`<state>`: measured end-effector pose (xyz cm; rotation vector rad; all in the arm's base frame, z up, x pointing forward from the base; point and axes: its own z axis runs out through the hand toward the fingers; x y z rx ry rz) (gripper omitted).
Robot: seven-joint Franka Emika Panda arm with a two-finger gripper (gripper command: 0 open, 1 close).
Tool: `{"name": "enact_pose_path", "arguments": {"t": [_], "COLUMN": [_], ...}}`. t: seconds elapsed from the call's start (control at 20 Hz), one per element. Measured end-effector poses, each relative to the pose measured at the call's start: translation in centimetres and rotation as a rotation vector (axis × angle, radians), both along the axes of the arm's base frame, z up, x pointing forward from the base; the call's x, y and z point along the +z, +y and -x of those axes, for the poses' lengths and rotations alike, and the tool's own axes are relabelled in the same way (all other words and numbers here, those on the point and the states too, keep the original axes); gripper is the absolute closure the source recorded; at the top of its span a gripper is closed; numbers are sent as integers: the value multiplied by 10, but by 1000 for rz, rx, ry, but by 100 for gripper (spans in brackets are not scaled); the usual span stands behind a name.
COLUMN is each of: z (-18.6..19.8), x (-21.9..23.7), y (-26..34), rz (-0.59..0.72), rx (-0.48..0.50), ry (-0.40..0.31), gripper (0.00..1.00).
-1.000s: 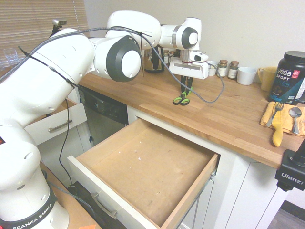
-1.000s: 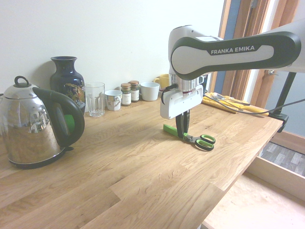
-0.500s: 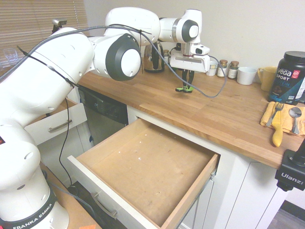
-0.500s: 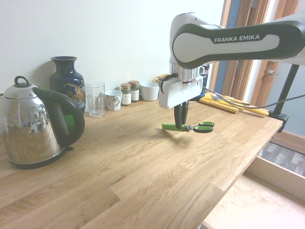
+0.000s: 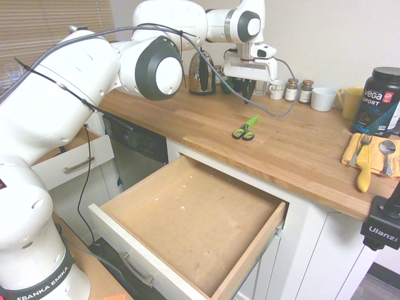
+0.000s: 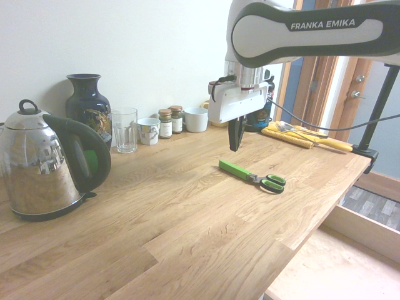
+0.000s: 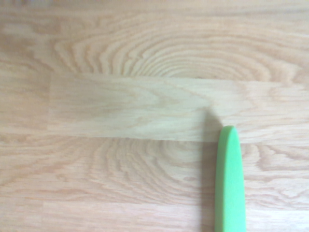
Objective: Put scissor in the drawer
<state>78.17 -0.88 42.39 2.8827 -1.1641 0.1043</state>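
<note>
The small scissor with bright green handle loops and green blade cover (image 5: 245,129) lies flat on the oak worktop (image 5: 300,150), not held. The white arm's tool (image 6: 235,142) hangs above it w/ fingers pressed together, nothing between them, pointing down.

In the second exterior view the scissor is below the tool and a bit to the right/near side. Its long axis runs diagonal: blade tip toward the tool, handle loops toward the near worktop edge. In the wrist view only the green blade tip shows, so the tool is over the blade end, not the middle.

The wide open drawer with bare brown wooden bottom (image 5: 187,222) is in front of the worktop, well apart from the scissor. I judge the grasp must be redone: open, shift toward the pivot, descend.
</note>
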Motion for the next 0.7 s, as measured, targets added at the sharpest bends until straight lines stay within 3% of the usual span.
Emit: {"name": "enact_pose_path", "arguments": {"t": [0.35,0.4,0.7], "z": [1,1,8], "x": [3,5,17], "y": [-3,-5,-21], "rz": [0,0,-1], "rx": [-5,-6,-27], "ry": [-4,-5,-3], "gripper": [100,0,0]}}
